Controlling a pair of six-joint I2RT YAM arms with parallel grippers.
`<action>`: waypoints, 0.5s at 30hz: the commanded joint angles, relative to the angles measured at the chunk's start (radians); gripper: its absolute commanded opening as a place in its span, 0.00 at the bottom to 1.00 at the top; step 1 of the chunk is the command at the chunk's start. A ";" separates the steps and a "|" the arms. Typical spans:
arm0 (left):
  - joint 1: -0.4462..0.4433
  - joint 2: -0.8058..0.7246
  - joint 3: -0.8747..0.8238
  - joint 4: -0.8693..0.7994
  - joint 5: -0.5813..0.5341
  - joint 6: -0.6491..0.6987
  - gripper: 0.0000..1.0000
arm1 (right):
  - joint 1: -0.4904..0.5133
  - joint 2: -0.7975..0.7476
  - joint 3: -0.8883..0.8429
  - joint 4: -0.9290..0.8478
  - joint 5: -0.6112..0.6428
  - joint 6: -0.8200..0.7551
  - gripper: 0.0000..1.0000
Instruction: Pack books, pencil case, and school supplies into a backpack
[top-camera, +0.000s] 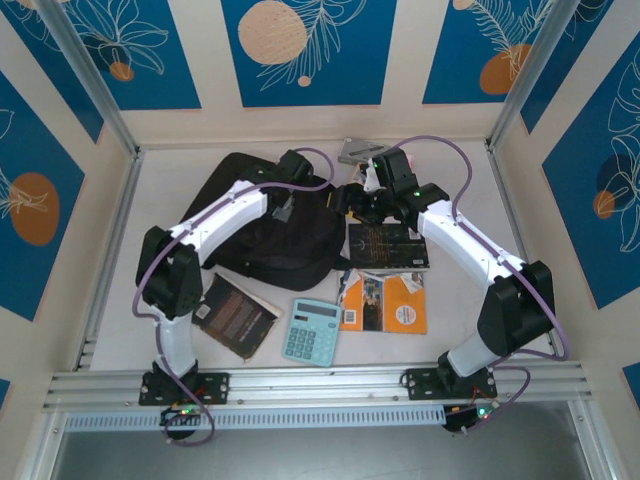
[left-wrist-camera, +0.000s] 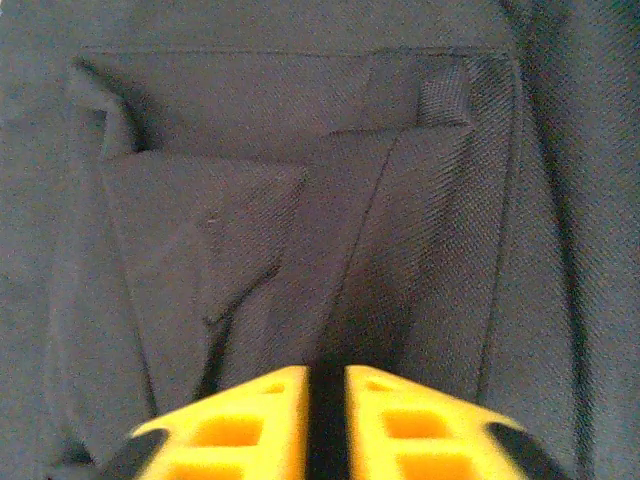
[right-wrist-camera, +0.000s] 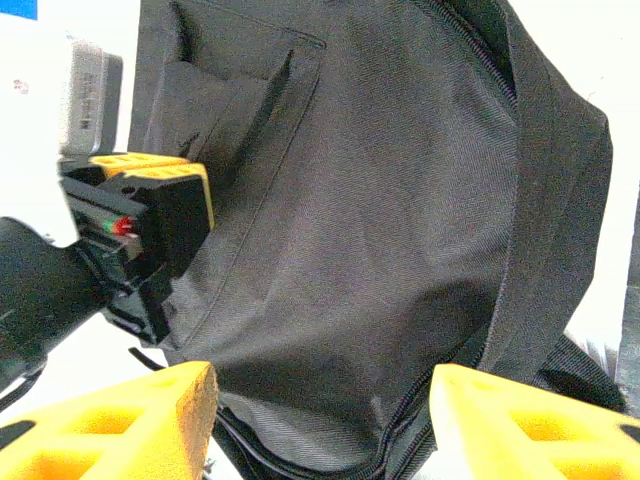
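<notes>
Left hand (left-wrist-camera: 326, 378): narrow, pinching backpack (left-wrist-camera: 300, 200) fabric
Right hand (right-wrist-camera: 320, 380): wide apart, facing backpack
Calculator (top-camera: 310, 330): on worktop (top-camera: 170, 170), between books (top-camera: 385, 302)

The left arm (top-camera: 215, 225) is reaching forward and inward from its base, elbow bent out to the left, wrist angling toward the middle. The left gripper (left-wrist-camera: 325, 372) is holding its yellow fingers drawn almost together, pinching a fold of the backpack (left-wrist-camera: 300, 200). The right arm (top-camera: 465, 245) is mirroring it, elbow bent out to the right and forearm slanting inward. The right gripper (right-wrist-camera: 322, 375) is holding its fingers spread wide apart, gripping nothing.
</notes>
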 joint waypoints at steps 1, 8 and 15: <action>0.017 -0.072 -0.028 -0.007 -0.001 -0.031 0.53 | 0.000 -0.031 -0.002 0.002 -0.027 -0.023 0.59; 0.045 -0.044 -0.050 0.004 0.010 -0.031 0.65 | 0.001 -0.025 -0.007 0.015 -0.047 -0.015 0.59; 0.070 0.013 -0.062 0.006 0.103 -0.068 0.60 | -0.002 -0.034 -0.017 0.007 -0.044 -0.019 0.59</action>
